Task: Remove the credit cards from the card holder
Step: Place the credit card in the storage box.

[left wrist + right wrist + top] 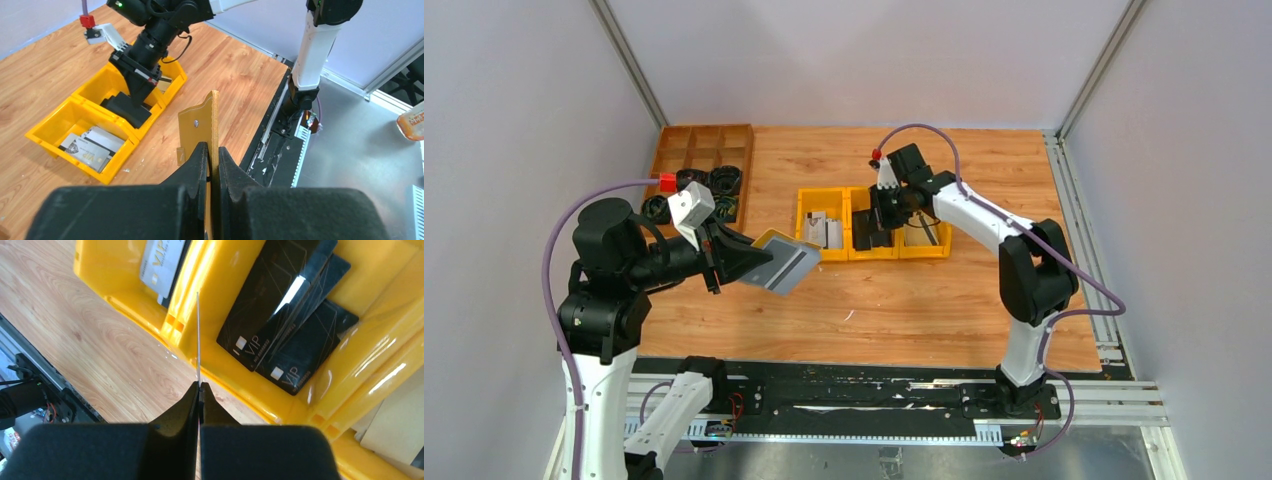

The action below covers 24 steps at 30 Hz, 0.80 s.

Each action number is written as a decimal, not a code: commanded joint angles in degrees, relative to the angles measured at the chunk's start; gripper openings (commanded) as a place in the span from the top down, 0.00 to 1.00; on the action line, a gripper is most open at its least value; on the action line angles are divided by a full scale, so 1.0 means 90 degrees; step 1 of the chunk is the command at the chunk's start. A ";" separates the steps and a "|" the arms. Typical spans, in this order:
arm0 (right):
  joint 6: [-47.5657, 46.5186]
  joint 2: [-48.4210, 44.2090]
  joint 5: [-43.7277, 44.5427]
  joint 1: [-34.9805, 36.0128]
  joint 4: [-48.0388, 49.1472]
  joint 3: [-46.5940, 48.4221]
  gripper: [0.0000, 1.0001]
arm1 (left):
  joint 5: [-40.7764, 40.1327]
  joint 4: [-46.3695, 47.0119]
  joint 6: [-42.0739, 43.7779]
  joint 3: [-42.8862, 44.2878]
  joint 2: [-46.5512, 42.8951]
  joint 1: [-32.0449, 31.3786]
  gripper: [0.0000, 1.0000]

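The left hand (721, 258) is nearly closed, its fingers pinching the mustard card holder (782, 262) by one edge. The holder sticks out at the hand's 3 o'clock, lifted clear of the desk (924, 310), grey inside facing up. The right hand (882, 212) lies at about 2 o'clock from the holder, well apart, over the middle of three yellow bins (807, 205). It is clamped fully shut on a thin card (198, 335), seen edge-on above the bin's rim. Black cards (280, 325) lie overlapped in that bin, and pale cards (824, 230) in the bin at its 9 o'clock.
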 commanded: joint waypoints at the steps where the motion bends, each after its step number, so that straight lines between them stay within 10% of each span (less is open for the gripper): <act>1: -0.0074 0.0285 -0.0232 -0.0206 -0.0133 0.0403 1.00 | 0.0206 0.0042 -0.0070 0.0181 -0.0026 -0.0049 1.00; 14: 0.0083 0.0937 -0.0631 -0.0362 -0.0188 0.1017 1.00 | 0.0383 0.0044 -0.0078 0.0161 -0.0050 -0.0049 1.00; 24: -0.0036 -0.0515 0.0933 -0.0120 0.0080 0.0602 0.49 | 0.0855 0.0064 -0.0120 0.0241 -0.0143 -0.0046 1.00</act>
